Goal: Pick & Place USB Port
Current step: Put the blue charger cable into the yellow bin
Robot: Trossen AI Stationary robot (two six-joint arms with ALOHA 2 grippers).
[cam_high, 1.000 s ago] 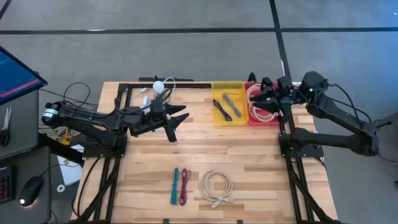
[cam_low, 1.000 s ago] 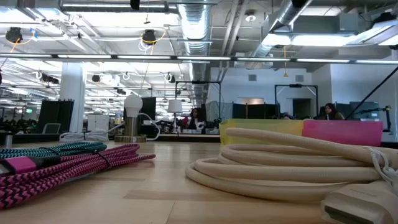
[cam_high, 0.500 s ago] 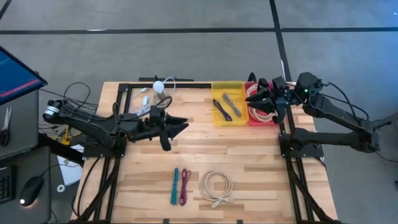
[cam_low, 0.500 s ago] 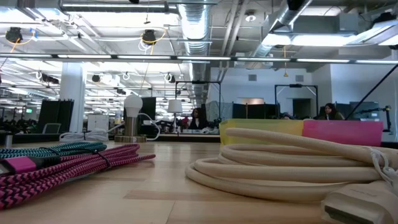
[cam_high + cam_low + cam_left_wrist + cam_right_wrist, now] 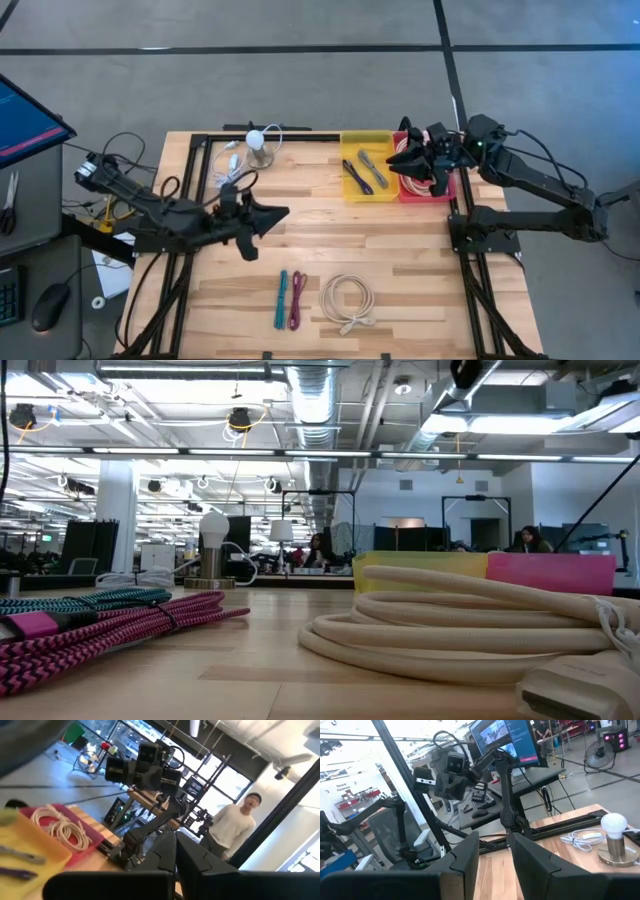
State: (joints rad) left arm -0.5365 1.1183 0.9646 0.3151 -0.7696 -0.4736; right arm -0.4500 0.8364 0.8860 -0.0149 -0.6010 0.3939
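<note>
A teal cable (image 5: pixel 282 298), a magenta cable (image 5: pixel 296 300) and a coiled white cable (image 5: pixel 348 302) lie flat on the wooden table near its near edge; all three also show close up in the low view (image 5: pixel 90 622) (image 5: pixel 470 622). A yellow bin (image 5: pixel 367 165) holds two dark cables. A pink bin (image 5: pixel 428 168) holds coiled white cables. My left gripper (image 5: pixel 272 213) is shut and empty above the table's left middle, pointing right. My right gripper (image 5: pixel 408 160) is slightly open and empty, over the pink bin's left wall.
A small lamp with a white bulb (image 5: pixel 258 140) and a white cord (image 5: pixel 232 158) stand at the far edge, left of the bins. A black frame rail (image 5: pixel 260 133) runs along the far edge. A person (image 5: pixel 239 827) stands beyond the table's right side.
My left gripper has drawn back toward the table's near and left edges, away from the lamp. My right gripper has moved toward the table's left, from the pink bin's left part to its left wall. The cables have stayed where they were.
</note>
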